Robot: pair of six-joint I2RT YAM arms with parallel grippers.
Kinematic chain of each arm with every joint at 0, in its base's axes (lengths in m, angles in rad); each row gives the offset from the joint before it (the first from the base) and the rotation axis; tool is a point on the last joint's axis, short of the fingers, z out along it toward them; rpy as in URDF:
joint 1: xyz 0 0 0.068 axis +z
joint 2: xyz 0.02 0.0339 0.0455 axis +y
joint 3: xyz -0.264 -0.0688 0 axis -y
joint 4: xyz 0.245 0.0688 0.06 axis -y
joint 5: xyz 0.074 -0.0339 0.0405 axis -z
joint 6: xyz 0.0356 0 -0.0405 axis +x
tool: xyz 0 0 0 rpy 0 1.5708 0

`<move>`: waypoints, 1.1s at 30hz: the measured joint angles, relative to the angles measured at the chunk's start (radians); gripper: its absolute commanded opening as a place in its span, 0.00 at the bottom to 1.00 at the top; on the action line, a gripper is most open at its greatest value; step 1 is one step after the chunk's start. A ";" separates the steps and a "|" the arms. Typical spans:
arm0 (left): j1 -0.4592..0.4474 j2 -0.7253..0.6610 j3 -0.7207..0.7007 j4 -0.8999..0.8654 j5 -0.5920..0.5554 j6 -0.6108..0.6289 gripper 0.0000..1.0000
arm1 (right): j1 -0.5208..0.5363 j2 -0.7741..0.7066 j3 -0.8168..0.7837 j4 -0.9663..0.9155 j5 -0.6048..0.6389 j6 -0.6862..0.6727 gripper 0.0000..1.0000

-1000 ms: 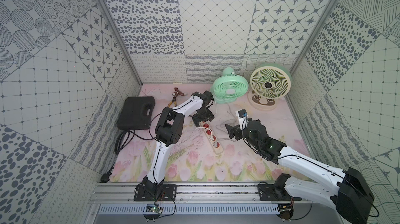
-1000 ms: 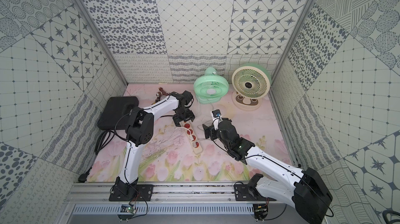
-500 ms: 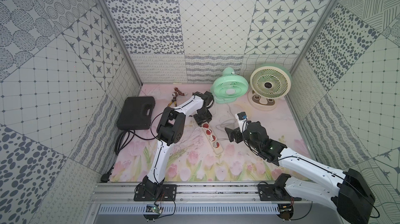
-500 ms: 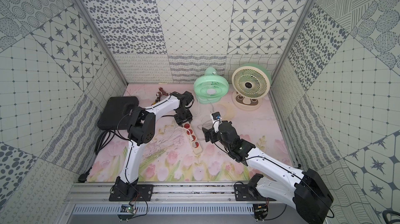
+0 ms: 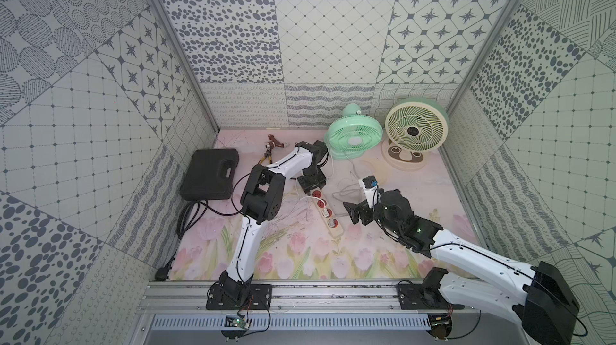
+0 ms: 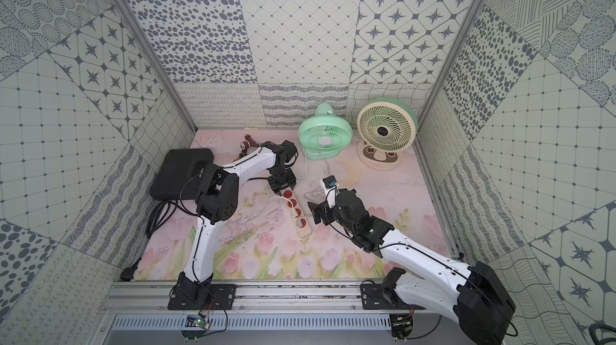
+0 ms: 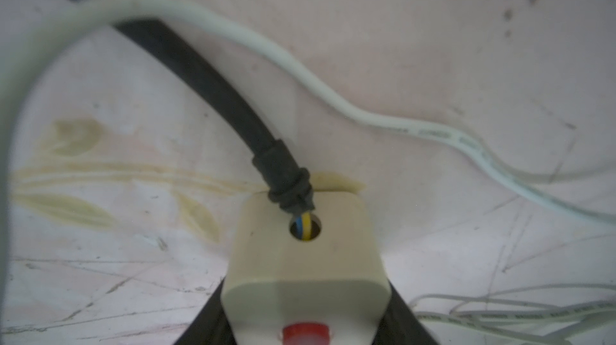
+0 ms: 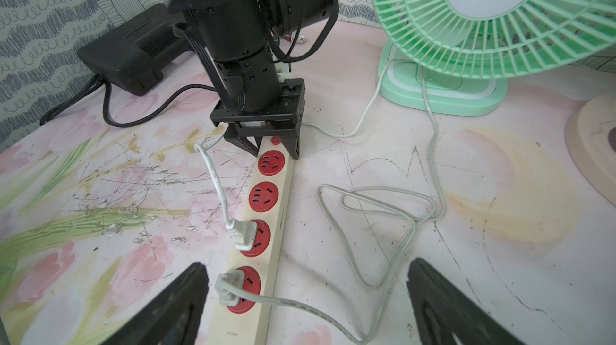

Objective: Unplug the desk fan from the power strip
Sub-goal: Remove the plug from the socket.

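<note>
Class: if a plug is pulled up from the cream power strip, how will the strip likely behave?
Probably stiff: the power strip is one straight plastic bar. Likely light, being slim, so it may lift with a white plug unless held; the left gripper clamps only its switch end. The free end might therefore tip up or swing.

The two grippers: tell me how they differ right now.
The left gripper is shut on the switch end of the power strip; the right gripper is open and holds nothing. The left gripper points down onto the strip; the right gripper hangs beside the strip's plugged end, angled toward it and touching nothing. Both have black fingers.
</note>
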 measured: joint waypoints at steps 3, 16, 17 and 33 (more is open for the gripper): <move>0.009 0.002 0.001 -0.001 0.021 0.006 0.00 | 0.002 0.033 0.000 -0.007 -0.030 0.000 0.97; 0.017 0.003 -0.001 -0.002 0.042 0.016 0.00 | 0.013 0.193 0.031 -0.024 -0.140 0.022 0.96; 0.017 0.006 0.003 -0.005 0.044 0.017 0.00 | 0.016 0.208 0.039 -0.025 -0.145 0.023 0.95; 0.018 0.040 0.051 -0.056 0.047 0.019 0.00 | 0.129 0.328 0.139 -0.127 -0.151 0.008 0.81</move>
